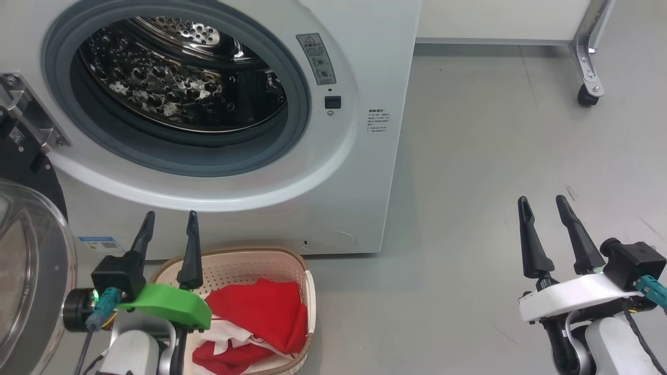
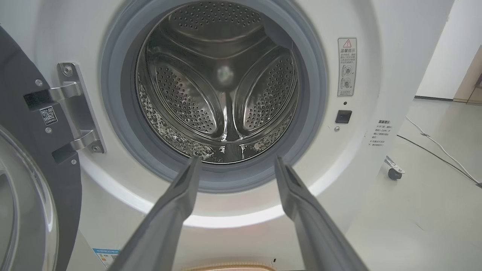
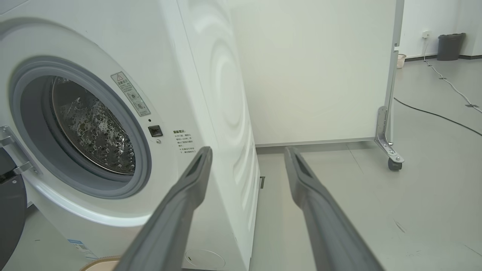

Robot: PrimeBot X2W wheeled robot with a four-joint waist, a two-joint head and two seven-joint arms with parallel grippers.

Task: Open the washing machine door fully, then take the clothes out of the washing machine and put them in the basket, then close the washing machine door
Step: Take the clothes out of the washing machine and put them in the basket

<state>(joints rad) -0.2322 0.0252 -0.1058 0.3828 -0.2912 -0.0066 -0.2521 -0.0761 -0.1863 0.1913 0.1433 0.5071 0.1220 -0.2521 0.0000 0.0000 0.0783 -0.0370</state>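
Observation:
The white washing machine (image 1: 359, 62) stands with its steel drum (image 1: 177, 78) bare of clothes. Its door (image 1: 26, 276) hangs swung wide at the far left, black rim and glass bowl toward me. The red-and-white clothes (image 1: 260, 317) lie in the cream basket (image 1: 260, 260) on the floor below the opening. My left gripper (image 1: 169, 216) hovers open over the basket's left end, fingers aimed at the machine's front; the left wrist view looks straight into the drum (image 2: 226, 86). My right gripper (image 1: 543, 200) is open over bare floor to the right of the machine (image 3: 222, 94).
A white panel on a metal leg with a caster (image 1: 588, 96) stands at the back right. Grey floor (image 1: 495, 182) spreads to the right of the machine. A cable (image 3: 437, 114) runs across the floor farther off, with a dark bin (image 3: 450, 47) by the wall.

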